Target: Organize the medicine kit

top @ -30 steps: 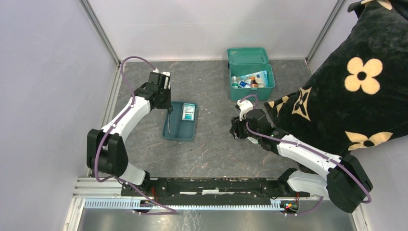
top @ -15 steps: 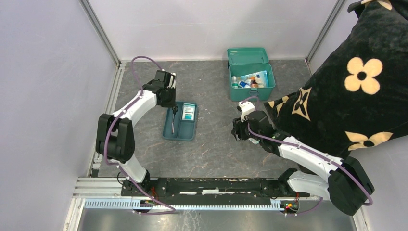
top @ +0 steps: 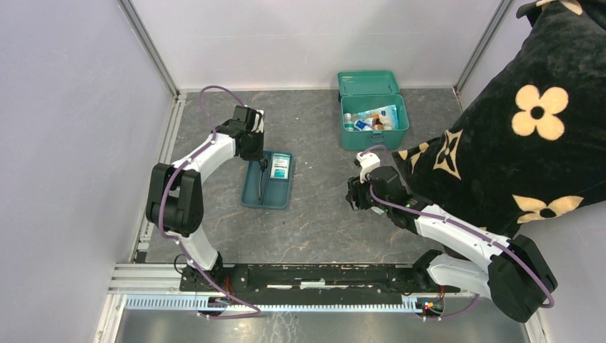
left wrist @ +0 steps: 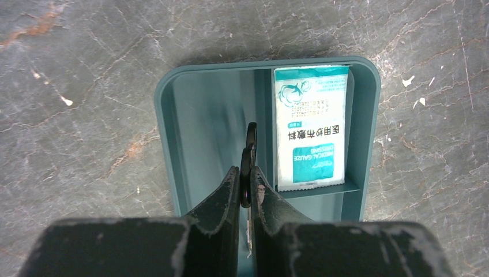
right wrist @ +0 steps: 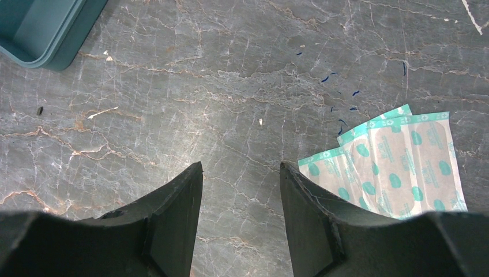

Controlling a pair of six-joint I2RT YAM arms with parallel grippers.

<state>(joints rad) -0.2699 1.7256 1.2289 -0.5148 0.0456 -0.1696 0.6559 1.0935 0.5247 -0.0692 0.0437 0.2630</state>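
Observation:
The medicine kit (top: 375, 140), a teal box with its lid (top: 368, 82) open, stands at the back and holds several packets and bottles. A shallow teal divided tray (top: 249, 198) lies left of centre with a white and teal gauze packet (top: 280, 166) in its right compartment. My left gripper (top: 261, 160) hangs over the tray's left compartment (left wrist: 202, 127), shut on a thin tool with a black handle loop (left wrist: 250, 138) that points down into it. My right gripper (top: 353, 197) stands open and empty low over bare table. Several teal-spotted bandage strips (right wrist: 398, 161) lie just right of its fingers.
A large black cushion with cream flowers (top: 529, 121) overhangs the right side, close to the right arm. Metal frame posts and white walls close in the back and left. A corner of the tray (right wrist: 46, 29) shows in the right wrist view.
My left arm has come down and a little to the right, lowering the held tool over the tray's left compartment. The right gripper has barely moved.

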